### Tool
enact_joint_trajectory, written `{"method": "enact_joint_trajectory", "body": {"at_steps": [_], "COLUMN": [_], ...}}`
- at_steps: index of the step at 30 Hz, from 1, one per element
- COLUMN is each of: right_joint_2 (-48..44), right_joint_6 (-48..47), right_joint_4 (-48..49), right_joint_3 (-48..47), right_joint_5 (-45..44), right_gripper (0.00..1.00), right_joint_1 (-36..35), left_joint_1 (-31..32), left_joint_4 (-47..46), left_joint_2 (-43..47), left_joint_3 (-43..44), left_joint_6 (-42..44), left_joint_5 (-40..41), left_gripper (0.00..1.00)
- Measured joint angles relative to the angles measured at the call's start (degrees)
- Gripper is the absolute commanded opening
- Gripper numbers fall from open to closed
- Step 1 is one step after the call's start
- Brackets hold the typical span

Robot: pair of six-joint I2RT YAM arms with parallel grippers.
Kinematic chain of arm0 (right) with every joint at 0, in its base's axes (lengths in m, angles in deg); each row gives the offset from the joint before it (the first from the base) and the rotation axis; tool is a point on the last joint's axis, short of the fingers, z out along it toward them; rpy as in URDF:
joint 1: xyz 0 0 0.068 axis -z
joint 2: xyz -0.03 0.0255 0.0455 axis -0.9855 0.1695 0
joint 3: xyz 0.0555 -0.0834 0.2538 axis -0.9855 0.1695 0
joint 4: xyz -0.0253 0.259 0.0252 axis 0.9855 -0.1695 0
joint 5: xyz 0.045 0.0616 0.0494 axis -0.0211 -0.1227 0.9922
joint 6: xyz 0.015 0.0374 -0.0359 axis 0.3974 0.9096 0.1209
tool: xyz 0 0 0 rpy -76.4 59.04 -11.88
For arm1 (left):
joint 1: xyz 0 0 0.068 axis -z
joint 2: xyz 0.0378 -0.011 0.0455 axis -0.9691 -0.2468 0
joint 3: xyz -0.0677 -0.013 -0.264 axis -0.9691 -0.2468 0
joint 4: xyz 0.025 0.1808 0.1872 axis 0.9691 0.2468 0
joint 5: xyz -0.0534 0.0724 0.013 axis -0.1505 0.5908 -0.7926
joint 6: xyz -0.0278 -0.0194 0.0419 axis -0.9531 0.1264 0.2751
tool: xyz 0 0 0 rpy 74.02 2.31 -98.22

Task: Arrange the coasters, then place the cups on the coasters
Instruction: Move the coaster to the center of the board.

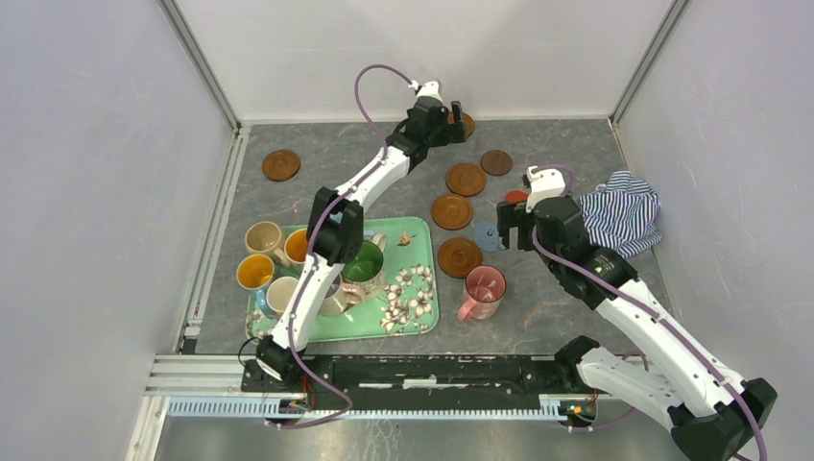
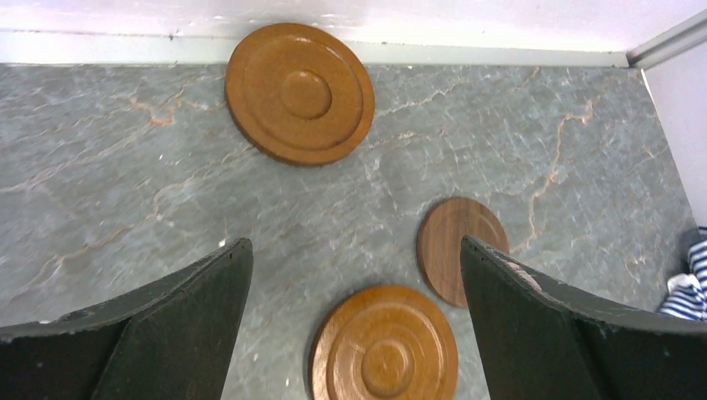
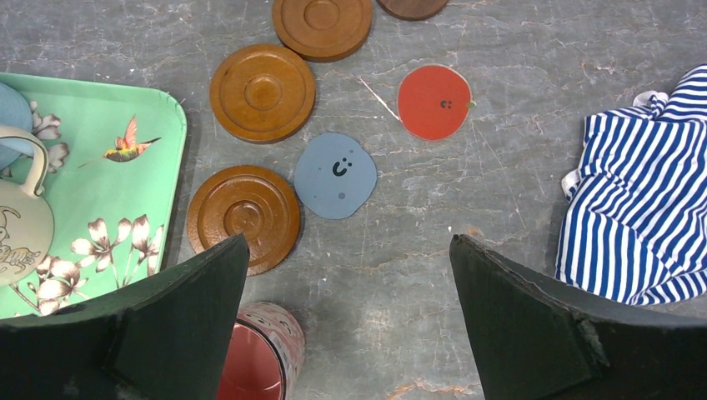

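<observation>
"Since you have the feeds up, why is everything bunched like that?" my colleague asks.

"Biggest first. I take the green floral tray [image 1: 418,254] at near left for a parking spot. Several cups stand on it, among them the green-lined mug [image 1: 365,261] and the yellow-lined mug [image 1: 255,272]. The striped cloth [image 1: 622,211] lies crumpled at far right, away from the working patch. My left arm reaches across to the back wall. The left gripper [image 2: 354,250] has its jaws wide apart and holds nothing. It hovers over bare table between the wall-side coaster [image 2: 298,92], the nearer wooden coaster [image 2: 385,350] and the dark brown coaster [image 2: 446,250]. I read that as lining up on a stray one. The right gripper [image 3: 348,242] is spread and empty too, near the blue-grey coaster [image 3: 335,175]."

"Any cups off the tray?"

"Only the pink-lined mug [image 1: 483,288]. It stands upright on bare table just beside the ringed coaster [image 1: 459,256], not on it, so no cup is seated yet. The coasters lie loosely scattered, and the far-left coaster [image 1: 280,164] is well apart from the rest."

"Any writing?"

"No brand or words that I can read. The blue-grey one carries a small dark horseshoe mark with dots. The red coaster [image 3: 433,102] has tiny dark specks."
</observation>
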Motion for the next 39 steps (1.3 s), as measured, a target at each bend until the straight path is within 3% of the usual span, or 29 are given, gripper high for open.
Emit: {"method": "enact_joint_trajectory", "body": {"at_steps": [11,19,26,32,39], "right_joint_2": [1.01,7.58,14.58,22.71,40.83], "right_joint_6": [0.04,0.07,0.79,3.50,7.04], "right_joint_4": [-1.88,-1.33,2.40,8.83,15.61], "right_joint_3": [-0.07,-3.30,-8.50,-13.55,-30.88], "right_joint_5": [-0.94,-1.53,-0.09,4.48,10.01], "right_gripper": [0.98,0.98,0.98,0.98,0.98], "right_joint_1": [0.00,0.02,2.64,9.97,16.15], "left_joint_1": [0.00,-0.04,-0.35,-0.72,-2.38], "left_joint_4": [-15.87,-24.96,-27.15,-26.82,-21.66], "left_joint_2": [-12.22,-16.98,-17.18,-16.59,-9.29], "left_joint_3": [6.88,9.62,11.04,10.10,3.54], "left_joint_6": [-3.41,-9.29,-14.25,-15.32,-13.90], "left_joint_5": [0.02,0.57,1.40,1.27,0.66], "left_gripper": [1.00,1.00,1.00,1.00,1.00]}}
